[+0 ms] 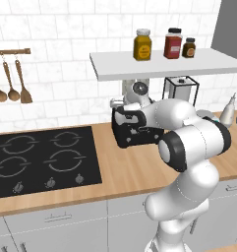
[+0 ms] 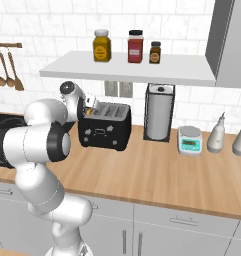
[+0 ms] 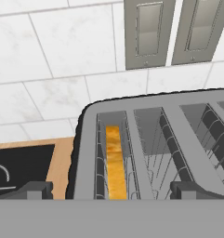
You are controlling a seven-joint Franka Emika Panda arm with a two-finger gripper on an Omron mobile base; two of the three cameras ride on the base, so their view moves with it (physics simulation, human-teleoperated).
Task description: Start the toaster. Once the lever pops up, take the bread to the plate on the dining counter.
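The wooden surface point(image 2: 157, 172) carries the black toaster point(image 2: 105, 126), a paper-towel holder point(image 2: 159, 113), a small scale point(image 2: 190, 140), two bottles point(image 2: 216, 133) and the hob point(image 1: 41, 160).

Toaster point(image 2: 105, 126) on surface point(image 2: 157, 175), against wall. Bread point(image 3: 115, 162) in its left slot. Hob point(image 1: 41, 160) to toaster's left; paper-towel holder point(image 2: 159, 112), then scale point(image 2: 190, 140), to its right; shelf point(image 2: 132, 69) above.

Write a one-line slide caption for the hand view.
Open tool poised above the toaster, bread sitting in its leftmost slot.

Low shelf point(image 2: 127, 70) close over toaster point(image 2: 105, 131); open worktop point(image 2: 157, 175) in front.
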